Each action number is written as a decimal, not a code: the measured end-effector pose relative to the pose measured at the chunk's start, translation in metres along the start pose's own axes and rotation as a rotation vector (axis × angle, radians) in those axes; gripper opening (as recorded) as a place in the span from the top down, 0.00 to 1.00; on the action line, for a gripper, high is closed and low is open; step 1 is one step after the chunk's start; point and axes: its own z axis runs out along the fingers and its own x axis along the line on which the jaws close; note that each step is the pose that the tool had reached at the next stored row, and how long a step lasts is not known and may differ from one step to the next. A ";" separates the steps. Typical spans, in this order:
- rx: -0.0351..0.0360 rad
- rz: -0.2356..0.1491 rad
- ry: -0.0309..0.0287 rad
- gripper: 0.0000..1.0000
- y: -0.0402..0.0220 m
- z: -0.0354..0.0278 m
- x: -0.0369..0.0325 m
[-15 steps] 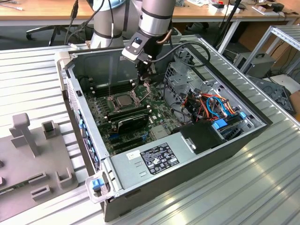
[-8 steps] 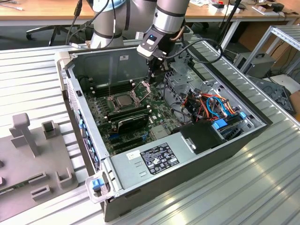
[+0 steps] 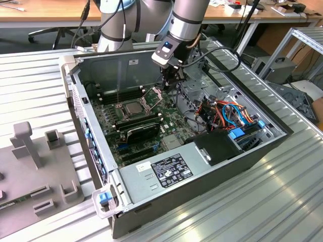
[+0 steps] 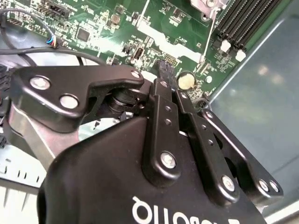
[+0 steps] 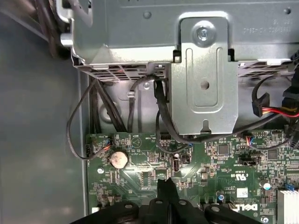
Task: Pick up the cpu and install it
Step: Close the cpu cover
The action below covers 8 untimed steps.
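In the exterior view the cpu [image 3: 132, 107], a small silver-grey square, lies flat in its socket on the green motherboard [image 3: 113, 126] inside the open computer case. The hinged socket frame [image 3: 151, 97] stands raised beside it. My gripper [image 3: 170, 86] hangs over the board to the exterior view's right of the socket, close to the metal drive cage [image 3: 194, 91]. In both wrist views its black fingertips [image 4: 162, 67] [image 5: 166, 184] meet in one narrow tip just above the board, shut with nothing between them, near a coin battery [image 4: 186, 81] [image 5: 118, 159].
Black memory slots [image 3: 132, 93] lie behind the socket and a black card [image 3: 144, 131] in front of it. Cables [image 5: 163, 116] run down from the drive cage [image 5: 205, 70]. Coloured wires [image 3: 229, 113] and a power supply [image 3: 161, 174] crowd the case. A grey fixture [image 3: 30, 146] stands outside.
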 end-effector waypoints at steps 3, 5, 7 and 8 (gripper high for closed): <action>0.0022 0.000 -0.0001 0.89 0.0001 0.0047 0.0033; 0.0023 0.000 0.0000 0.89 -0.0004 0.0061 0.0056; 0.0023 0.000 0.0001 0.89 -0.0034 0.0072 0.0061; 0.0023 0.000 -0.0001 0.89 -0.0046 0.0073 0.0061</action>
